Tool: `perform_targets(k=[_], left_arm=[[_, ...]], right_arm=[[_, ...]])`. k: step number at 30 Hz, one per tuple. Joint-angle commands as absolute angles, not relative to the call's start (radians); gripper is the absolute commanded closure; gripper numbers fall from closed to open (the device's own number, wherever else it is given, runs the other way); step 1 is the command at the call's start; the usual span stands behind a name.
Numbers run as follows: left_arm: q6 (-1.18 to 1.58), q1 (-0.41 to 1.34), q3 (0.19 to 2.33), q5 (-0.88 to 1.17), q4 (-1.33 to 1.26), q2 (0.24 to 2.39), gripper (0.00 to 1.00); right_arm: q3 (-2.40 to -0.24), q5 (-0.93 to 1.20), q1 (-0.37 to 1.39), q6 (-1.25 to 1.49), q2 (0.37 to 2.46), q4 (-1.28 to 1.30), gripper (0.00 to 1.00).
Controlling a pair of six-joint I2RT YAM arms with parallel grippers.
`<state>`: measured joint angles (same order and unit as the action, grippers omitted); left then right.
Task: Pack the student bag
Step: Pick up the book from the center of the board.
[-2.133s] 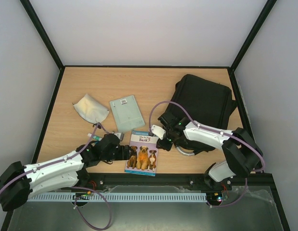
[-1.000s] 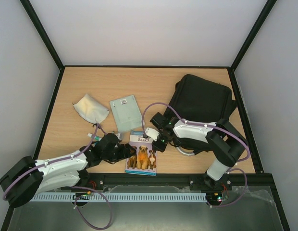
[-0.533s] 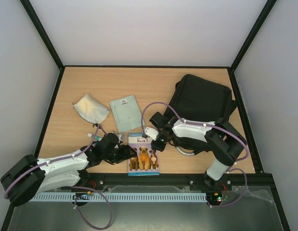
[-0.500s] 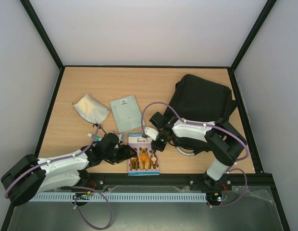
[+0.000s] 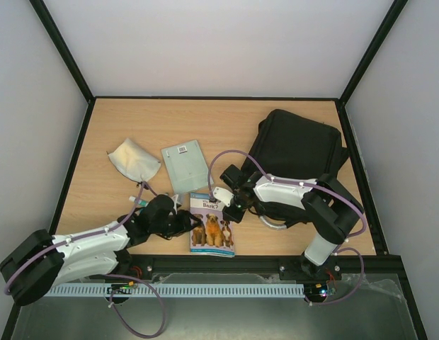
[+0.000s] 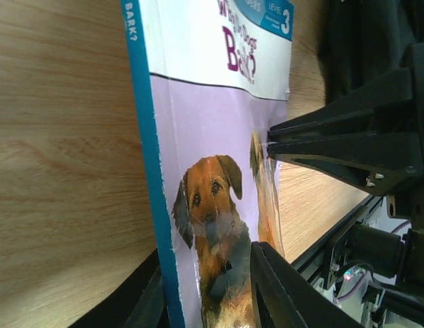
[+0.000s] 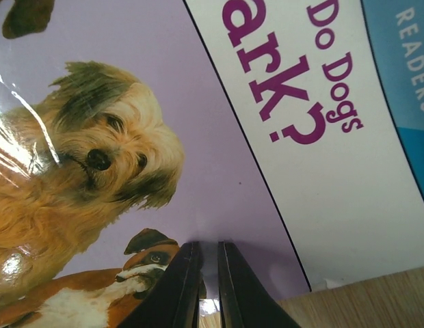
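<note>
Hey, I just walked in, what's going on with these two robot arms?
Both arms are at a dog picture book lying near the table's front edge. The right tool, shut, has its tips on the cover; the left tool, jaws apart, is at the book's spine side. The student bag lies to the right, and the book is not yet in it.

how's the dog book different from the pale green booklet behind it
The dog book has a purple-and-white cover with dog photos; the green booklet is plain with a small label. The dog book lies near the front edge with the left gripper and right gripper at it; the green booklet lies farther back, untouched. Both are thin and outside the student bag.
</note>
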<state>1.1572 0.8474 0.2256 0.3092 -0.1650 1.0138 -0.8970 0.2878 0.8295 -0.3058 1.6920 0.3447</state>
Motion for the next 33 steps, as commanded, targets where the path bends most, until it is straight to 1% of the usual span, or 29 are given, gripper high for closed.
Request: perform_targets(k=[1,6,8,9,12,14,16,18,20,25,26,29,33], left_arm=[[1.154,0.847,0.258,0.298,-0.208,0.982,0.71],[1.143,0.846,0.259,0.291,-0.195,0.978,0.83],[1.138,0.846,0.261,0.287,-0.187,0.978,0.89],[1.135,0.845,0.263,0.286,-0.183,0.977,0.96],[1.124,0.847,0.304,0.281,-0.123,0.971,0.97],[1.089,0.851,0.367,0.275,-0.03,0.954,0.98],[1.039,0.851,0.452,0.257,0.102,0.94,0.98],[0.976,0.85,0.545,0.241,0.213,0.94,0.98],[0.902,0.845,0.637,0.242,0.306,0.966,0.98],[0.705,0.837,0.86,0.258,0.426,1.092,0.98],[0.672,0.835,0.904,0.256,0.439,1.121,0.98],[0.583,0.822,1.022,0.226,0.467,1.198,0.98],[0.493,0.765,1.128,0.23,0.466,1.273,0.97]], right_arm=[[-0.825,0.184,0.837,-0.301,1.814,0.385,0.89],[-0.824,0.173,0.838,-0.299,1.803,0.381,0.89],[-0.826,0.171,0.838,-0.298,1.796,0.382,0.88],[-0.826,0.168,0.838,-0.295,1.791,0.382,0.88],[-0.845,0.148,0.836,-0.294,1.748,0.408,0.88],[-0.848,0.119,0.829,-0.294,1.667,0.424,0.86],[-0.843,0.115,0.802,-0.297,1.55,0.435,0.77],[-0.86,0.14,0.756,-0.309,1.438,0.475,0.64],[-0.892,0.14,0.687,-0.302,1.33,0.515,0.54],[-0.937,0.233,0.533,-0.273,1.164,0.557,0.26],[-0.936,0.265,0.514,-0.27,1.143,0.556,0.24],[-0.923,0.305,0.473,-0.233,1.086,0.519,0.12],[-0.94,0.357,0.415,-0.185,1.061,0.494,0.07]])
